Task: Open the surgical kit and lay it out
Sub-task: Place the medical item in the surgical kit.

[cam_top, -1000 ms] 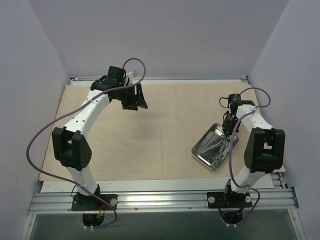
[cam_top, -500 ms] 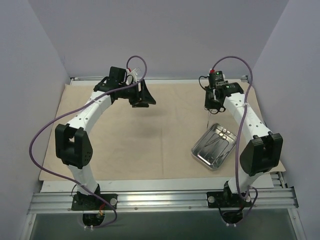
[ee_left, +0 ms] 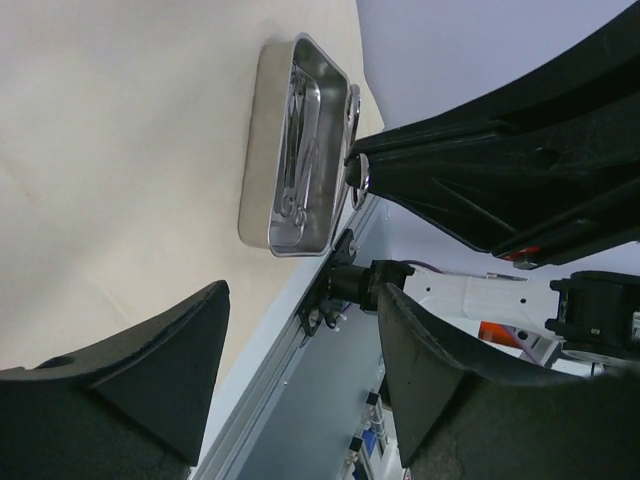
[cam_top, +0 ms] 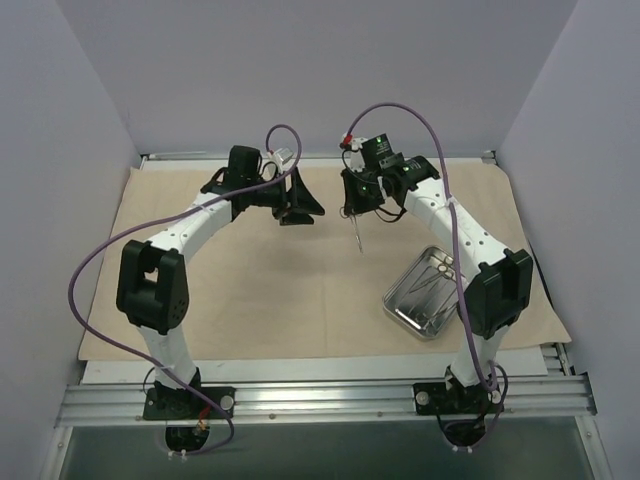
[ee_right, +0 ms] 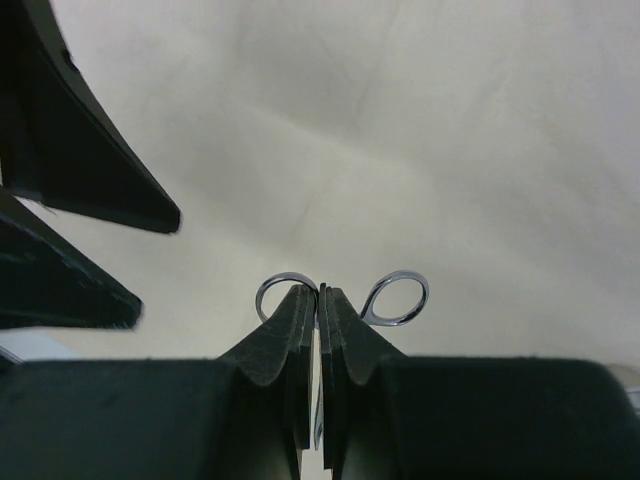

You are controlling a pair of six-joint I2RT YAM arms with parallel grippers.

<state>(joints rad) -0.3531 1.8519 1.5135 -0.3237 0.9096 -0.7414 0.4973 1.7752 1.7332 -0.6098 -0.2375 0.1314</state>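
Wrap (cam_top: pixel 250 300) lies flat. Your right fingers (ee_right: pixel 300 335) pinch one instrument (ee_right: pixel 397 297) clear of the tray (cam_top: pixel 412 303), your left fingers (ee_left: pixel 150 370) are spread, and more tools wait inside.

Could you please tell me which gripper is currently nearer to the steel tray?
Right. The right gripper, shut on a scissor-like instrument, hangs above the cloth, back-left of the steel tray; the left gripper, open, is farther left.

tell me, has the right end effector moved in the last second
Yes. The right end effector, shut on a scissor-like instrument, has lifted off the steel tray and swung leftward toward the cloth wrap's far middle.
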